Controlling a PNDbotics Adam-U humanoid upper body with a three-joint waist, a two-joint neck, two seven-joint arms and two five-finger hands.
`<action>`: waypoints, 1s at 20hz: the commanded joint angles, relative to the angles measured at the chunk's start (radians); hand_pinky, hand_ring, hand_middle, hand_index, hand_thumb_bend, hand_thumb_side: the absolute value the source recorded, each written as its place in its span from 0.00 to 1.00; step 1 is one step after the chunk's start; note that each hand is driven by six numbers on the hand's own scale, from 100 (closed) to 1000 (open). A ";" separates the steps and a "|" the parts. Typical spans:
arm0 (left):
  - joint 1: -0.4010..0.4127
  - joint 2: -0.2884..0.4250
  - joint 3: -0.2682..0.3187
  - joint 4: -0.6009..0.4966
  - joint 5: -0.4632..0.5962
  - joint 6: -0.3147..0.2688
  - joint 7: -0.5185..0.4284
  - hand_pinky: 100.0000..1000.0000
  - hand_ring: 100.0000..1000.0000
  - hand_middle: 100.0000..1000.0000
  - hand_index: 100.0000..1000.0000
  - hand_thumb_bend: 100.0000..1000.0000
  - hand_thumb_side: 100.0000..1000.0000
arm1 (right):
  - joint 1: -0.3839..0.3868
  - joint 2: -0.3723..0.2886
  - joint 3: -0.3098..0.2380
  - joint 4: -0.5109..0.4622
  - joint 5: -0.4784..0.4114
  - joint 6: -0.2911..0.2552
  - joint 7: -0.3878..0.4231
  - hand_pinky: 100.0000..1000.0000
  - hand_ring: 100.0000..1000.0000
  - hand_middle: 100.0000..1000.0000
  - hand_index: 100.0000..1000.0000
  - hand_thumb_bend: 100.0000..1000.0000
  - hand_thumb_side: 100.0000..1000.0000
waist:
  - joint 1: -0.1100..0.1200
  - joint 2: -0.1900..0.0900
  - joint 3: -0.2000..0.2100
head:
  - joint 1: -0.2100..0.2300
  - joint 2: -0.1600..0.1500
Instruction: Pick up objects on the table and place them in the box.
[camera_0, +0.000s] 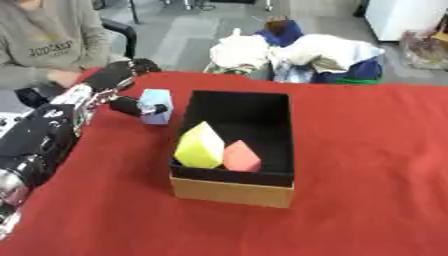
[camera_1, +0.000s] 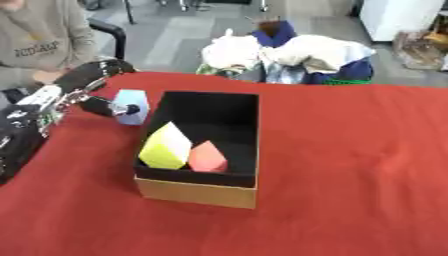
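A light blue block (camera_0: 157, 106) stands on the red table (camera_0: 367, 150), just left of the box's far left corner. My left hand (camera_0: 112, 79) reaches in from the left edge. Its thumb (camera_0: 129, 105) lies against the block's near face, while its fingers (camera_0: 133, 68) stretch past the block's far side with red cloth showing between them and the block. The open cardboard box (camera_0: 233, 189) with a black inside sits in the middle of the table. It holds a yellow block (camera_0: 200, 146) and a pink-red block (camera_0: 241, 157) side by side at its near end. My right hand shows in neither view.
A person in a grey sweatshirt (camera_0: 44, 40) sits at the far left corner, close behind my left hand. A heap of cloth and bags (camera_0: 297, 55) lies beyond the table's far edge. Open red cloth stretches to the right of the box.
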 joint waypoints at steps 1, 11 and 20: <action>-0.003 0.053 0.008 0.009 -0.021 -0.002 -0.016 0.73 0.73 0.79 0.88 0.53 0.85 | -0.020 -0.042 -0.005 -0.004 -0.008 -0.169 0.165 0.81 0.68 0.71 0.94 0.00 0.62 | 0.001 -0.015 -0.002 | 0.013 -0.014; -0.004 0.024 0.007 0.016 -0.067 -0.030 -0.057 0.60 0.46 0.49 0.68 0.38 0.26 | -0.013 -0.039 -0.006 0.004 -0.007 -0.169 0.175 0.81 0.68 0.71 0.94 0.00 0.62 | 0.002 -0.013 0.006 | 0.025 -0.007; 0.011 0.038 0.013 -0.034 0.062 -0.043 0.054 0.46 0.25 0.25 0.47 0.19 0.07 | 0.007 -0.039 -0.010 0.005 0.000 -0.156 0.178 0.81 0.68 0.71 0.94 0.00 0.62 | 0.004 -0.042 0.033 | 0.035 0.012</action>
